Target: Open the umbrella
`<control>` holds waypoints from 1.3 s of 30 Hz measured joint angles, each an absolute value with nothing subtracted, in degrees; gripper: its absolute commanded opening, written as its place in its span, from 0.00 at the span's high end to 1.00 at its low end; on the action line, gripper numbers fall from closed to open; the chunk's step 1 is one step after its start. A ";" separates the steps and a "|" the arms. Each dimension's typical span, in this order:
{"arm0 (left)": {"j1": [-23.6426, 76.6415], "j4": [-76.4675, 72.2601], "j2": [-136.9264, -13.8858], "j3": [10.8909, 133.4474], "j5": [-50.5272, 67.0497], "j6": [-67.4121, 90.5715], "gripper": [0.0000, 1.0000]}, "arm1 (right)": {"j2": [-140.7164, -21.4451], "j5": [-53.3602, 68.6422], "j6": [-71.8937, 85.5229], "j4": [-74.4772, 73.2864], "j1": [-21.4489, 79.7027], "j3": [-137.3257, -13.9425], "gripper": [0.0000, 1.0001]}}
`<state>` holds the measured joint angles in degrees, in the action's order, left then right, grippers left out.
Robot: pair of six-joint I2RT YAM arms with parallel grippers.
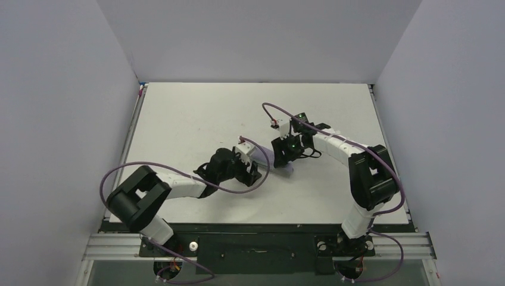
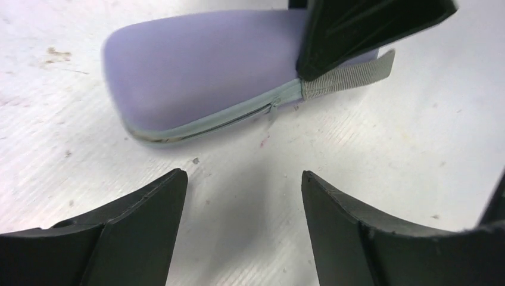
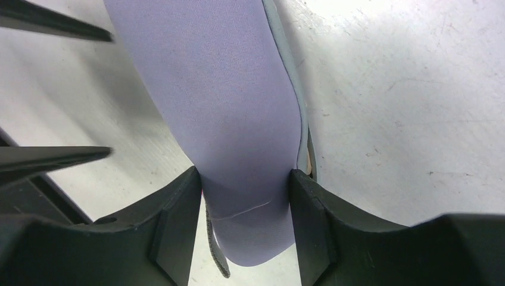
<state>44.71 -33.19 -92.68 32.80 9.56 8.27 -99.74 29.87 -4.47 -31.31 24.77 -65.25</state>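
The umbrella is hidden inside its grey-lavender sleeve [image 1: 284,168], which my right gripper holds just above the white table. In the right wrist view the sleeve [image 3: 232,89] runs away from the camera, and my right gripper [image 3: 245,179] is shut on its near end, both pads pressing its sides. A grey strap [image 2: 348,74] hangs from that end. My left gripper [image 2: 244,179] is open and empty, just short of the sleeve's side [image 2: 202,71], where a zipper seam [image 2: 238,116] shows. Canopy, shaft and handle are not visible.
White table top [image 1: 196,113] with light walls on three sides. The left arm [image 1: 178,185] reaches in from the lower left and the right arm [image 1: 357,161] from the right. Purple cables loop around both arms. A black rail runs along the near edge.
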 measured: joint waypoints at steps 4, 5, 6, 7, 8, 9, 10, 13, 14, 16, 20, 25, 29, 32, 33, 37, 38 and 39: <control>40.10 -27.49 -84.79 32.16 12.32 11.46 0.24 | -99.85 33.06 -3.51 -31.86 22.39 -65.41 0.29; 38.76 -26.17 -83.53 32.16 13.06 12.16 0.24 | -99.88 33.98 -3.31 -32.12 22.02 -65.54 0.23; 37.36 -24.88 -82.67 32.16 13.76 12.88 0.20 | -99.96 34.92 -3.20 -32.51 21.58 -65.78 0.21; 36.07 -23.57 -82.28 32.16 14.31 13.39 0.18 | -100.05 36.07 -3.09 -33.10 21.17 -66.04 0.20; 35.11 -22.52 -82.28 32.16 14.70 13.67 0.16 | -100.09 36.86 -2.87 -33.43 21.08 -66.17 0.20; 34.02 -21.04 -82.28 32.16 15.18 14.17 0.15 | -100.16 37.85 -2.85 -33.74 21.15 -66.28 0.20; 33.06 -19.40 -82.28 32.16 15.51 14.48 0.14 | -100.20 38.68 -2.72 -34.13 21.43 -66.39 0.21; 31.68 -16.21 -82.26 32.18 16.60 14.90 0.14 | -100.44 40.64 -2.52 -34.98 22.68 -66.96 0.35; 31.55 -15.22 -82.21 32.21 16.97 14.90 0.14 | -100.62 41.28 -2.48 -35.22 23.09 -67.33 0.37; 31.35 -13.74 -81.89 32.27 17.43 14.85 0.14 | -100.99 42.57 -2.28 -35.44 23.57 -67.96 0.44; 30.61 -11.40 -80.36 33.21 17.85 14.55 0.14 | -101.03 44.49 -2.33 -35.94 24.32 -68.62 0.52; 29.67 -9.98 -78.39 35.57 17.87 14.41 0.15 | -100.82 45.93 -2.79 -36.60 25.96 -69.30 0.58; 28.08 -8.34 -77.95 38.54 17.89 14.72 0.15 | -100.60 46.70 -4.14 -36.97 30.00 -69.30 0.60; 26.63 -7.01 -77.89 40.71 18.00 14.81 0.15 | -100.60 46.87 -5.34 -37.23 32.64 -69.41 0.59; 26.00 -6.26 -77.89 41.56 18.00 14.81 0.15 | -100.60 46.87 -5.72 -37.41 33.45 -69.58 0.56; 23.40 -4.23 -78.35 44.18 17.98 14.94 0.16 | -100.49 46.81 -7.16 -37.78 35.77 -70.57 0.46; 22.90 -3.97 -78.94 44.77 17.98 15.07 0.17 | -100.38 46.74 -7.53 -37.82 36.25 -70.67 0.46; 22.48 -3.70 -79.68 45.17 17.96 15.31 0.17 | -100.25 46.70 -7.95 -37.80 36.75 -70.74 0.46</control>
<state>22.48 -3.70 -79.68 45.17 17.96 15.31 -100.25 46.70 -7.94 -37.80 36.75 -70.74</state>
